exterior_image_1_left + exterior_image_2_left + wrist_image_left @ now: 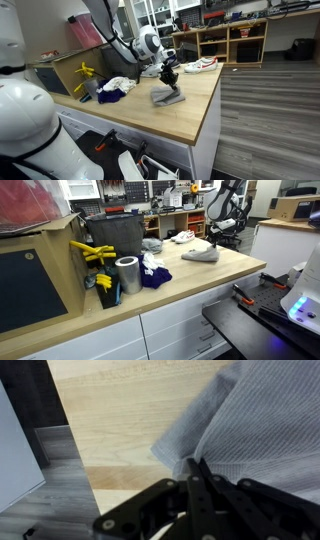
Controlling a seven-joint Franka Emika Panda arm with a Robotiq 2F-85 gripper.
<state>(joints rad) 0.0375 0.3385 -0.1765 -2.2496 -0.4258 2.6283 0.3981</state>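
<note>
A grey cloth (165,97) lies in a heap on the wooden table (195,120), near its middle. The gripper (170,78) stands just above the heap, and its jaws are shut on a fold of the fabric, which rises in a small peak to the fingertips. In the wrist view the two black fingers (203,495) are pressed together, with the gripper (194,464) at the edge of the ribbed grey cloth (262,420), which fills the right side. In an exterior view the grey cloth (200,255) sits toward the table's far end, under the gripper (216,238).
A white and a dark blue cloth (113,89) lie beside a yellow object (86,72). A metal can (127,275) and a dark bin (112,235) stand near the table's other end. White and red shoes (203,64) rest at the far edge. Shelves (232,40) line the back.
</note>
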